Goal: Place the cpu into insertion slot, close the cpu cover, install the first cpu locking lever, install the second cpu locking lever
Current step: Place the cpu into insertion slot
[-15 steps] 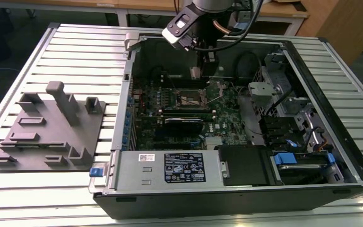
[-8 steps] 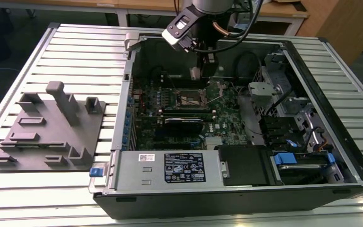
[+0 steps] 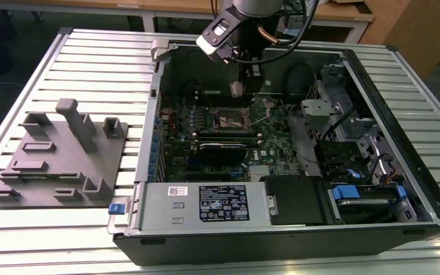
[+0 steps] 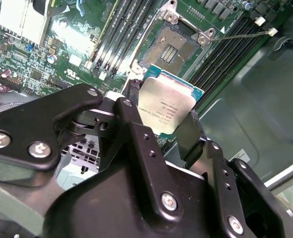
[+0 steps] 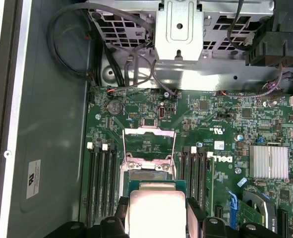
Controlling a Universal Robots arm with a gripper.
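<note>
Your gripper point(image 4: 164, 113) is clamped on the chip point(image 4: 170, 104), one black finger point(image 4: 132, 94) on each of two opposite edges, and you can see the pale metal face in both wrist views. The chip is up off the green board point(image 5: 225, 124), not in the socket point(image 4: 173, 47), which lies open and dark just beyond it in the second wrist view. In the first wrist view the cover point(image 5: 149, 131) stands swung up, board showing through its cut-out centre, and the chip point(image 5: 156, 210) sits between the two banks of memory slots point(image 5: 101, 183). A thin wire lever point(image 4: 245, 34) sticks out to one side of the socket. In the exterior view the gripper point(image 3: 237, 87) hangs inside the open computer case point(image 3: 281, 226) – close above the socket point(image 3: 231, 118)
</note>
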